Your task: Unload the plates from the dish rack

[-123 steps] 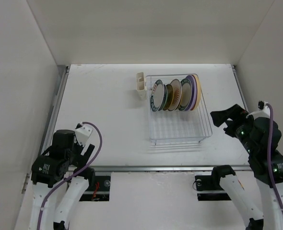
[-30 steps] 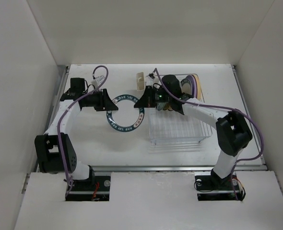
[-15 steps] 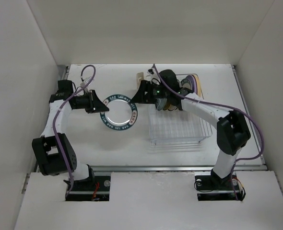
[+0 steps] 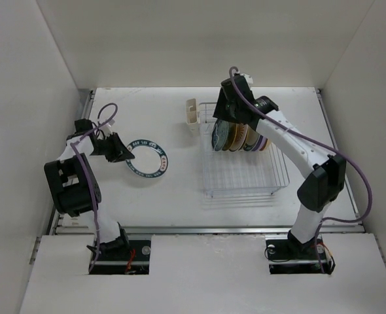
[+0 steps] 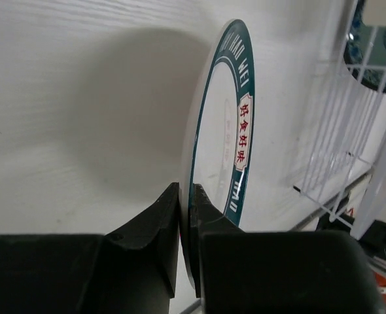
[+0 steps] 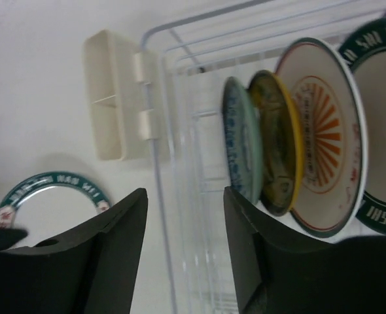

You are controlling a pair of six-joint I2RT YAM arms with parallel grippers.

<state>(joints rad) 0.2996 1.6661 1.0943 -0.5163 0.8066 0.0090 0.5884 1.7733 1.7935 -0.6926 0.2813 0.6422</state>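
Note:
My left gripper [image 4: 125,154] is shut on the rim of a white plate with a teal lettered rim [image 4: 148,159], which hangs tilted low over the table, left of the dish rack [image 4: 245,176]. The left wrist view shows that plate [image 5: 224,111] edge-on, pinched between my fingertips [image 5: 186,199]. My right gripper [image 4: 227,118] stands open over the rack's far left corner with nothing between its fingers [image 6: 124,226]. Below it, upright in the rack [image 6: 159,140], are a blue-green plate [image 6: 240,147], an amber one [image 6: 279,147], an orange-centred one [image 6: 320,134] and a teal-rimmed one [image 6: 379,131].
A small cream utensil cup [image 4: 192,112] hangs on the rack's left far corner and shows too in the right wrist view [image 6: 111,98]. White walls enclose the table on three sides. The left arm's cable [image 4: 105,114] loops above its wrist.
The left arm has carried the teal-rimmed plate leftward and lower, away from the rack. The right gripper has drawn back from the plate and moved over the rack's far corner.

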